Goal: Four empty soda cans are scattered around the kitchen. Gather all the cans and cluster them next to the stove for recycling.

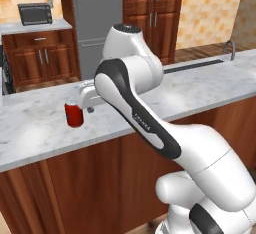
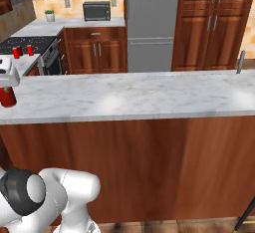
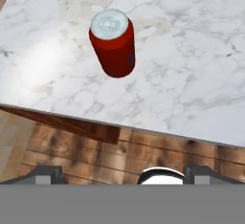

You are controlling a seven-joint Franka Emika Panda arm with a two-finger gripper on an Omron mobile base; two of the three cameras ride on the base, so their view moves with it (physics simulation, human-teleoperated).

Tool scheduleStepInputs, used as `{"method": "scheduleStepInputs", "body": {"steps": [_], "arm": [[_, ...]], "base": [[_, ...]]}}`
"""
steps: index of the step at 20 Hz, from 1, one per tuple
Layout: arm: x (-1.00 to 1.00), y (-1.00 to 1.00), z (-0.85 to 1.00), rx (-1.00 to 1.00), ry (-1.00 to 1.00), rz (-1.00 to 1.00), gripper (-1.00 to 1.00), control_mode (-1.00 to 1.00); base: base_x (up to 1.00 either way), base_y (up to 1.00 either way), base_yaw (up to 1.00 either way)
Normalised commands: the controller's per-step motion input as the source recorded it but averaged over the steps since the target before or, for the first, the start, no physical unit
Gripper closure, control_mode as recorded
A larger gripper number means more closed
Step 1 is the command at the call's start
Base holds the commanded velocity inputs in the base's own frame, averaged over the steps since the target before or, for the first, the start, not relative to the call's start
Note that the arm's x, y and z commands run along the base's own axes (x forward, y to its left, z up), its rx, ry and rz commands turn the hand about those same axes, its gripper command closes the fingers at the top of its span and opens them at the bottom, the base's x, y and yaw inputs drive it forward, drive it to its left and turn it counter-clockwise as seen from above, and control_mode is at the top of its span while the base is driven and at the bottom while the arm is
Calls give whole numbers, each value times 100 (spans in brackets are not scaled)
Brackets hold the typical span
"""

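In the left base view, the white arm reaches over the grey-veined white marble surface (image 1: 210,85), and its pincer (image 1: 84,98) hovers just above and slightly behind a small red cylindrical soda can with a silver top (image 1: 74,114), which stands upright near the surface's front edge. The wrist blocks the fingers here, so how the jaws stand cannot be read from this side. The step in hand looks like the approach for a pick: the pincer should come down straight, with the can centred between the fingers, and close on the body rather than the rim.

In the right base view, the pincer (image 2: 7,77) sits at the far left edge, directly over the same can (image 2: 7,96). Well beyond it, two more red cans (image 2: 23,51) stand close together just beside the black glass cooktop with a steel front (image 2: 30,44); that is where this one should end up.

In the hand view, the can (image 3: 112,48) lies ahead of and below the pincer (image 3: 122,173), upright on the marble, with the surface's edge and wooden floor between. The jaws stand fully spread, nothing between them. The can is off-centre toward the top of this view, so the hand needs to advance over the surface before descending; lowering now would likely miss or tip the light can.
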Motion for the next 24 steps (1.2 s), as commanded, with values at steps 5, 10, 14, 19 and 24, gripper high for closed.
{"method": "scheduleStepInputs", "body": {"steps": [5,10,14,19,24], "arm": [[34,9,-12,0,3,0,-100,-100],[33,20,-6,0,0,0,-100,-100],[21,22,-26,0,-3,0,-100,-100],[2,29,-5,0,-2,0,-100,-100],[11,20,-5,0,-9,0,-100,-100]], "base": [[0,0,0],[0,0,0],[0,0,0],[0,0,0],[0,0,0]]}}
